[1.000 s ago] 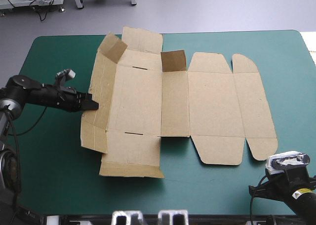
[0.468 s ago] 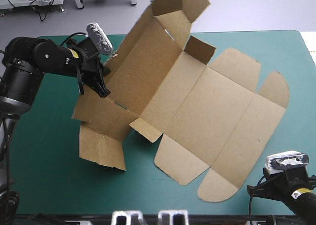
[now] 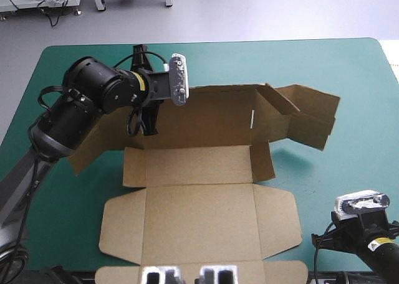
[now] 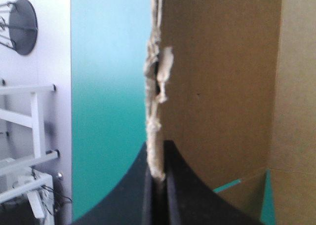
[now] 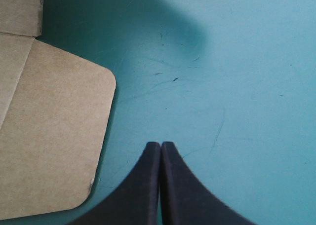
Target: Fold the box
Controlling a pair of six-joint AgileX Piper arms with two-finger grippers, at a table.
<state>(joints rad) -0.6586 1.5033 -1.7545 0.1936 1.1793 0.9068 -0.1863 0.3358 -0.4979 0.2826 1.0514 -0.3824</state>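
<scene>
The left gripper (image 3: 148, 127) is clamped onto the box (image 3: 199, 197). In the left wrist view its two black fingers (image 4: 180, 185) stand all but together, with only the thickness of the brown board between them. The sheet's frayed, pale edge runs straight out from the gap at the left gripper (image 4: 158, 148). To one side of that edge lies the broad brown face of the box (image 4: 222, 87), and to the other the teal-green cover (image 4: 106, 87).

From the high view, the grip sits toward the left end of a long panel that is raised upright across the middle of the table. Flaps at the right end of this panel hang clear of the teal-green cover (image 3: 349, 66) and cast a shadow on it. The rest of the box lies flat in front of the raised panel and spreads toward the table's near edge, reaching it.

The right gripper (image 5: 160, 146) holds nothing. Its black fingers (image 5: 143, 185) are pressed together into one pointed arch over bare teal-green cover (image 5: 237, 87), close to the table's near right corner. A rounded flap of the box (image 5: 49, 136) lies flat just beside it, apart from the fingers and not touched by them.
</scene>
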